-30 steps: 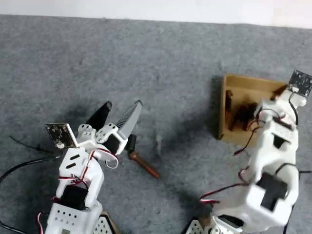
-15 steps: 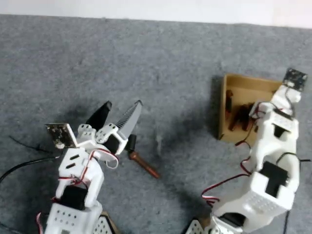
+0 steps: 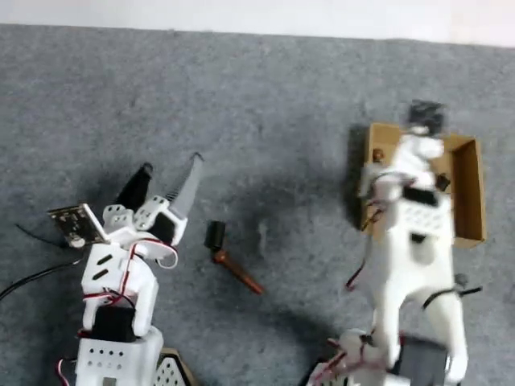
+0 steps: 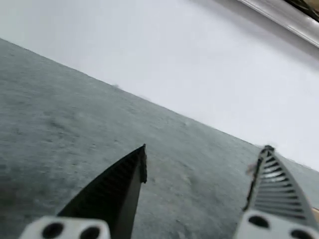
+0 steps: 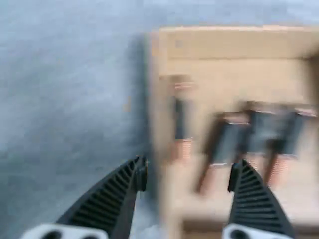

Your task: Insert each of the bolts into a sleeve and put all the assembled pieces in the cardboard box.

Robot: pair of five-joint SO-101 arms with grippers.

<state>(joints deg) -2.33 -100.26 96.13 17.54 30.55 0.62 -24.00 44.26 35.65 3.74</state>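
Observation:
A copper bolt [image 3: 239,273] lies on the grey mat near the middle, with a black sleeve [image 3: 213,235] at its upper end. My left gripper [image 3: 169,169] hovers open and empty up and to the left of them; in its wrist view the left gripper [image 4: 204,157] faces bare mat. The cardboard box [image 3: 469,193] stands at the right, under my right arm [image 3: 410,217]. My right gripper [image 5: 189,169] is open and empty, straddling the box's wall [image 5: 154,99]. Several assembled pieces [image 5: 259,134], black sleeves on copper bolts, lie inside.
The grey mat [image 3: 273,112] stretches open between the two arms and toward the back. A white wall [image 4: 199,59] rises behind the mat's far edge. Black cables [image 3: 32,241] trail at the left arm's base.
My right arm has swung left over the box, its wrist camera now looking down into it. My left gripper has shifted left, away from the sleeve and bolt, still open.

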